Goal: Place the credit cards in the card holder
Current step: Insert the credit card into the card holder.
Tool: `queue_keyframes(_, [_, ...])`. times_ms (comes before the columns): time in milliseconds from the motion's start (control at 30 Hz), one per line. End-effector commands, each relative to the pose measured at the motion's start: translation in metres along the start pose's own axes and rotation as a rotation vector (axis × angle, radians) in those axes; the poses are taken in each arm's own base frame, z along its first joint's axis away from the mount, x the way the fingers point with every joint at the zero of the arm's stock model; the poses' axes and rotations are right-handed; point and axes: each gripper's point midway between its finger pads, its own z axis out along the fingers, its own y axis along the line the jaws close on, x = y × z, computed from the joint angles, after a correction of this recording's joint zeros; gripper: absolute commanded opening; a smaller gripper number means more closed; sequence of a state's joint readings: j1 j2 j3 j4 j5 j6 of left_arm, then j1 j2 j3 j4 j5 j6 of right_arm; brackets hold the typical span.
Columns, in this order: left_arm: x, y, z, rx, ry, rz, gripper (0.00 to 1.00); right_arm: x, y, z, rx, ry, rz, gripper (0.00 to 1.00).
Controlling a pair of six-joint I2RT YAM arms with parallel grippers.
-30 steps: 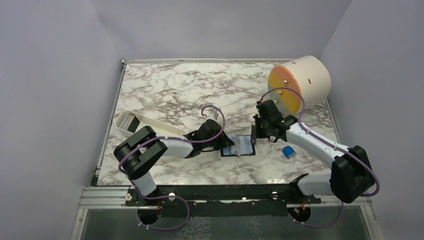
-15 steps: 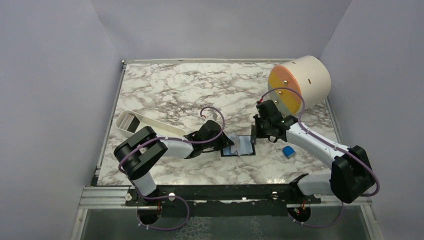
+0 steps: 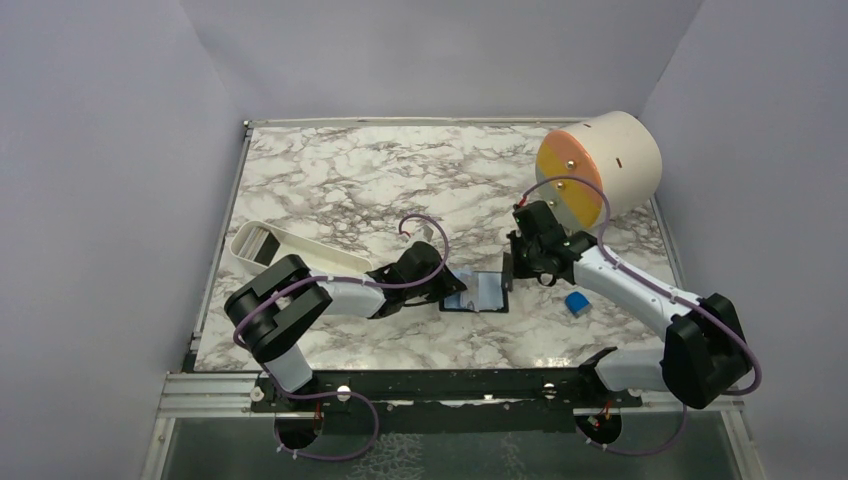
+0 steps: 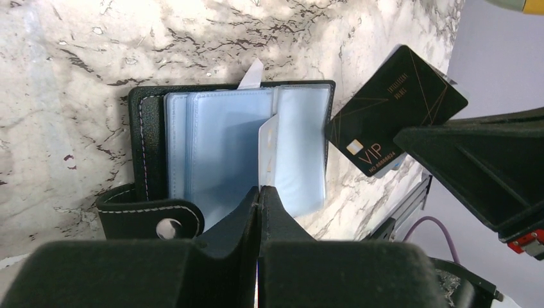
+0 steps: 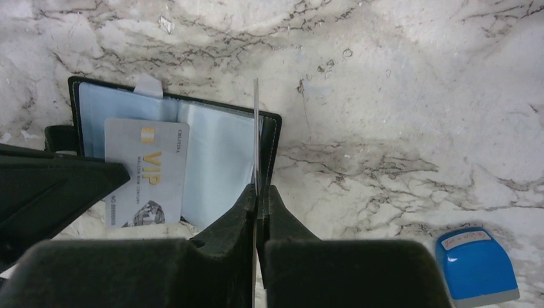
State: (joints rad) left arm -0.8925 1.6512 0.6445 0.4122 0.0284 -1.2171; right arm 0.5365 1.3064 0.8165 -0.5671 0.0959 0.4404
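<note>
Clearly, black card (image 4: 394,109) reads VIP; silver card (image 5: 146,170) likewise.

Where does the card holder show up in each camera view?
Top external: card holder lies open mid-table, between left gripper and right gripper.
Left wrist: card holder centre-left, blue sleeves showing.
Right wrist: card holder upper left, grey card over its sleeves, black card edge-on at its right.
Shared landmark: marble table; white tab on its top edge in both wrist views.
</note>
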Motion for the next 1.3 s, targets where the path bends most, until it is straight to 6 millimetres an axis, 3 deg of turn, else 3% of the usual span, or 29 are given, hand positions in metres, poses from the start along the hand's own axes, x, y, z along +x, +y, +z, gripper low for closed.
queue_keyframes(0, [0.000,0.012,-0.004,-0.050,-0.015,0.020,0.00,-0.004,-0.005,-0.017,0.026,-0.003,0.004,0.01])
queue_keyframes(100, [-0.001,0.008,-0.004,-0.041,-0.015,0.022,0.00,-0.007,-0.009,-0.016,0.050,-0.019,0.006,0.01])
queue_keyframes(533, [0.001,-0.005,-0.007,0.011,0.005,0.030,0.00,0.014,-0.009,-0.002,0.039,0.043,0.004,0.01])
queue_keyframes(800, [-0.009,-0.027,-0.017,0.084,-0.034,0.040,0.00,-0.012,-0.002,-0.027,0.016,-0.029,0.013,0.01])
queue_keyframes(1100, [-0.009,-0.009,-0.018,0.041,-0.052,0.059,0.00,-0.026,0.021,-0.044,-0.128,-0.121,0.037,0.01])
queue_keyframes(1267, [-0.011,-0.006,-0.016,0.032,-0.055,0.064,0.00,-0.029,0.036,-0.044,-0.210,-0.132,0.051,0.01])
